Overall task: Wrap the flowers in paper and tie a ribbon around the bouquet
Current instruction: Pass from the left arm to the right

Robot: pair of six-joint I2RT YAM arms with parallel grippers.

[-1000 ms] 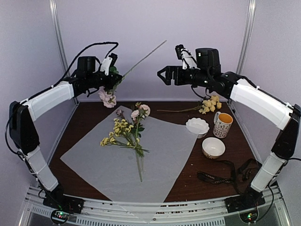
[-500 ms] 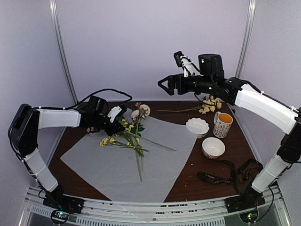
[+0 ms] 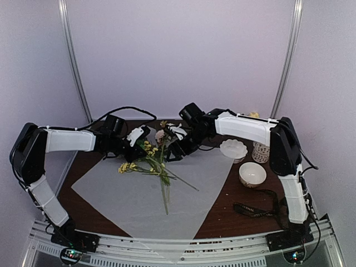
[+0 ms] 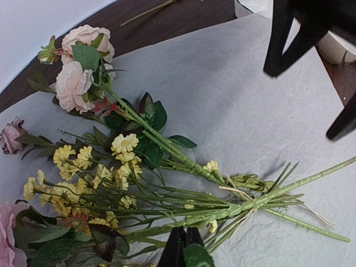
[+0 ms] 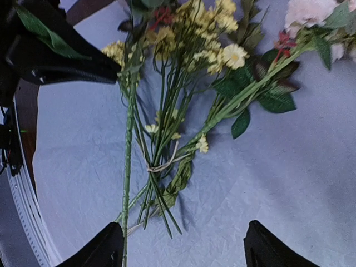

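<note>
**Both grippers low over the flowers on the paper**

The left gripper point(image 4: 181, 247) is pinched shut on a long, thick green stem point(image 4: 278, 192). The stem runs out from the closed fingertips across a large, thin, pale grey-white sheet of paper point(image 4: 239, 83). A pink bloom shows just beside those fingers at the edge of the left wrist view. Directly ahead of this gripper lies the bunch of pale yellow and pink flowers point(image 4: 139, 183) on thin green stems, resting flat on the paper with the blooms fanned apart.

The right gripper point(image 5: 183, 250) faces the left one from the other side of the bunch, with its two black fingers spread wide and nothing between them. Just ahead of its fingertips, the lower ends of the flower stems gather where a thin pale tie point(image 5: 161, 164) loops around them. The held stem lies alongside, close to one fingertip. Whether the fingertips touch the paper cannot be told.

From above, both grippers sit near each other over the far part of the sheet, with the flower heads between them. A narrow black fabric ribbon point(image 3: 258, 210) lies on the dark brown table point(image 3: 89, 161), well apart from the right gripper, near that arm's base. Between the ribbon and that gripper stands a round white bowl point(image 3: 252, 174), and a scalloped white dish point(image 3: 233, 149) sits nearer the gripper.
</note>
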